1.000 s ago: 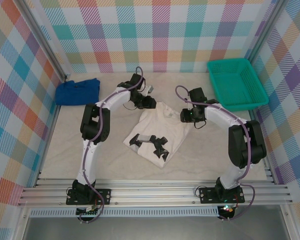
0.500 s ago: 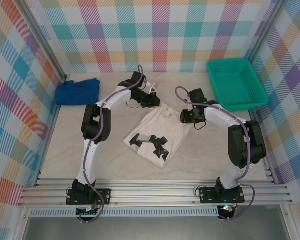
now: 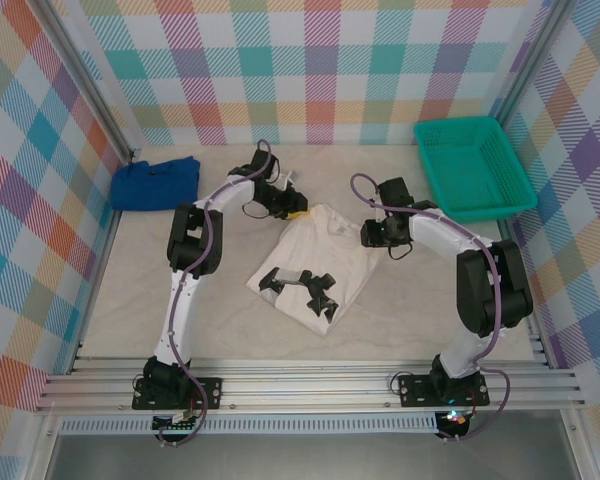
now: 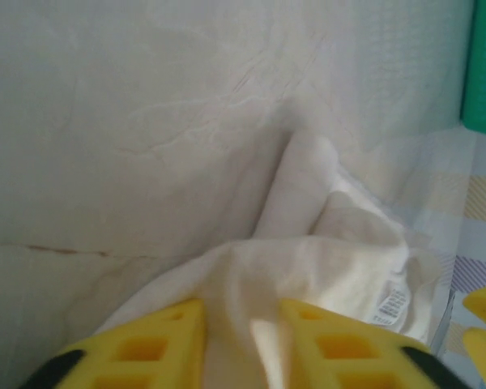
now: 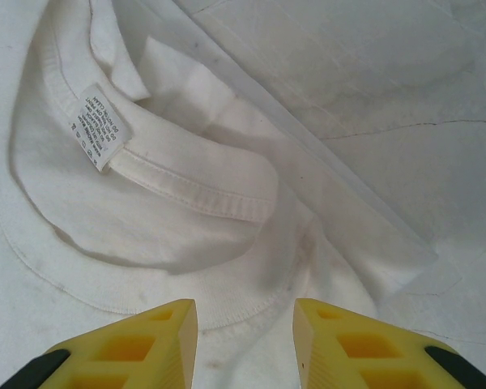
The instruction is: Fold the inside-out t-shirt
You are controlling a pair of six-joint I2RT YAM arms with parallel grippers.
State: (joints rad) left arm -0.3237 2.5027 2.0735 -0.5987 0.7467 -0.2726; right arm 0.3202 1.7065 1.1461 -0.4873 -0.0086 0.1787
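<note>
1. The inside-out t-shirt point(image 3: 330, 250) lies rumpled at the middle of the table point(image 3: 170, 300), between the two arms.
2. The left claw point(image 4: 241, 308) is at the shirt's far left corner. A ridge of fabric rises into its parted jaws, and I cannot tell whether it is pinched.
3. The right claw point(image 5: 245, 304) stands partly open over the neckband, near the care label point(image 5: 97, 130), gripping nothing.
4. A blue cloth point(image 3: 155, 182) lies far left and a green basket point(image 3: 470, 165) far right, both well apart from the shirt.
</note>
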